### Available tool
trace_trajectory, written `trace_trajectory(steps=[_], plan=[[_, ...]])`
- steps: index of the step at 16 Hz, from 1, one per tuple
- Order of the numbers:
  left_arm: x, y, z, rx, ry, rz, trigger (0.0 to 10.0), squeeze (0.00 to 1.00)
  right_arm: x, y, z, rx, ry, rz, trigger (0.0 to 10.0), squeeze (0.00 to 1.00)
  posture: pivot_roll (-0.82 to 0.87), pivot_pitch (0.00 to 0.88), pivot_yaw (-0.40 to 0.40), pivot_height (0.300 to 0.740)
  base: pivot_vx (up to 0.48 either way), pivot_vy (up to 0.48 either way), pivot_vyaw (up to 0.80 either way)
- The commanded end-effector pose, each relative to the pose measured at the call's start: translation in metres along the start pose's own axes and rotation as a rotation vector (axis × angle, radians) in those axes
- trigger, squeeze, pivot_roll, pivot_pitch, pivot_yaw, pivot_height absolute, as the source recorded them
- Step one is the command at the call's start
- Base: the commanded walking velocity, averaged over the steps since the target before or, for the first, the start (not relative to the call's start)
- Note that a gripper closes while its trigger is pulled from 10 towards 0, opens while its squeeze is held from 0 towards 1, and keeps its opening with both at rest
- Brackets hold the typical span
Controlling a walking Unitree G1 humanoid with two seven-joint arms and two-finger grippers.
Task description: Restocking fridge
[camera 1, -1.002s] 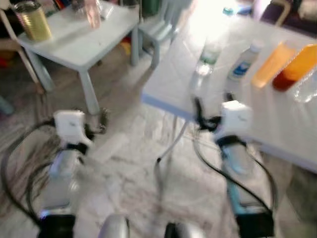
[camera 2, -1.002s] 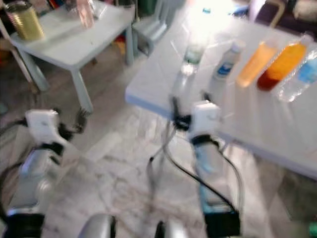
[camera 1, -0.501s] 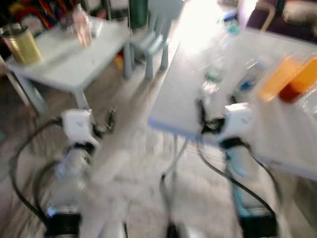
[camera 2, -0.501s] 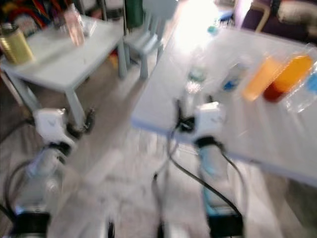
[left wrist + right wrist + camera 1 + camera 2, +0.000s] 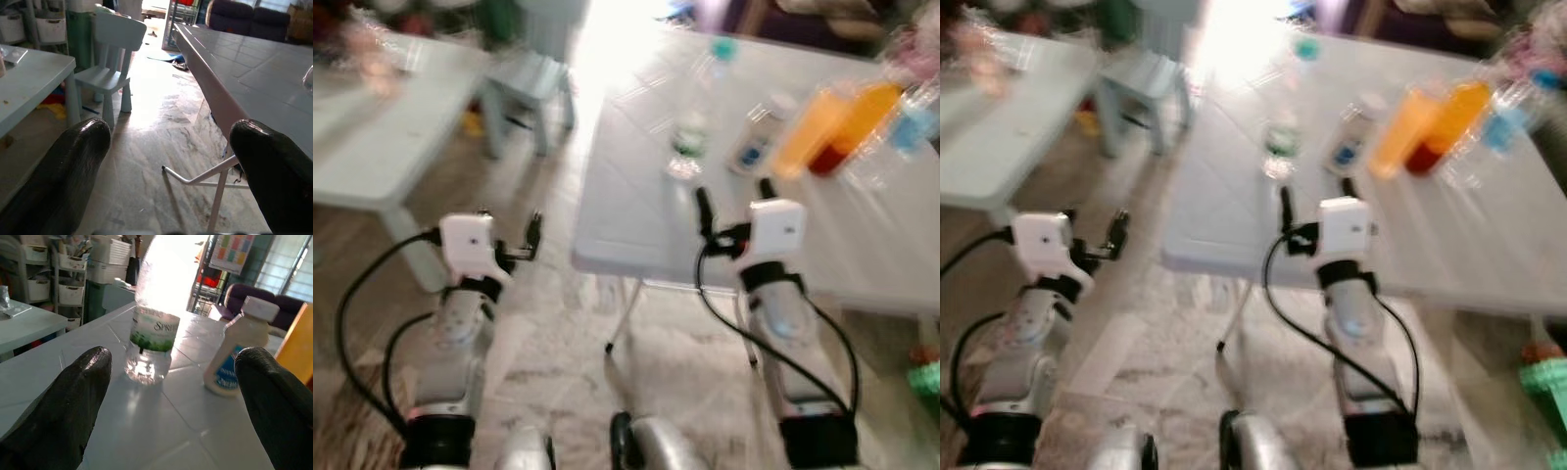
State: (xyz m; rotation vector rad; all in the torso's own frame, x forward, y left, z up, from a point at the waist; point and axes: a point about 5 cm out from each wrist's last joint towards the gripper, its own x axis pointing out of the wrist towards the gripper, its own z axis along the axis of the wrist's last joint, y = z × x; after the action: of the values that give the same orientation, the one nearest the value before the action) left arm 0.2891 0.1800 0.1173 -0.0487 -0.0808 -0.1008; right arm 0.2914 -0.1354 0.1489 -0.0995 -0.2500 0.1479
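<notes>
White folding table (image 5: 636,196) on the robot's right, small pale-blue table (image 5: 372,137) on its left, little blue chair (image 5: 533,78) between and behind them, marble floor (image 5: 558,333) below. On the folding table: clear green-label bottle (image 5: 154,328), white bottle with blue label (image 5: 234,357) just beside it, two orange bottles (image 5: 822,132) further right. Right gripper (image 5: 171,396) over the table's near edge, fingers spread wide, empty, aimed at the clear bottle. Left gripper (image 5: 168,171) above the floor, also spread, empty.

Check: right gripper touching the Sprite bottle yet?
Apart. Right wrist view shows the open right gripper short of the Sprite bottle, bare table between.
</notes>
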Motion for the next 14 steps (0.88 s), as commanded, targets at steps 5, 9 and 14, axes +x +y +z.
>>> trace_trajectory(steps=[5,9,14], plan=[[-0.0012,-0.0058,-0.0002,0.009,-0.005,-0.024,10.0,0.00,0.0018,-0.0072,0.0024,-0.028,-0.013,-0.012,10.0,0.00,0.03,0.140,-0.077,0.740,0.000,0.000,-0.48],[-0.0015,-0.0069,0.0008,-0.005,-0.012,-0.027,10.0,0.00,0.0007,-0.0068,0.0047,-0.041,-0.026,-0.007,10.0,0.00,0.03,0.141,-0.076,0.740,0.291,0.000,0.00],[-0.0003,-0.0109,0.0006,-0.015,-0.013,-0.036,10.0,0.00,0.0027,-0.0048,0.0088,-0.036,-0.043,0.001,10.0,0.00,0.03,0.139,-0.076,0.740,0.319,0.000,0.00]])
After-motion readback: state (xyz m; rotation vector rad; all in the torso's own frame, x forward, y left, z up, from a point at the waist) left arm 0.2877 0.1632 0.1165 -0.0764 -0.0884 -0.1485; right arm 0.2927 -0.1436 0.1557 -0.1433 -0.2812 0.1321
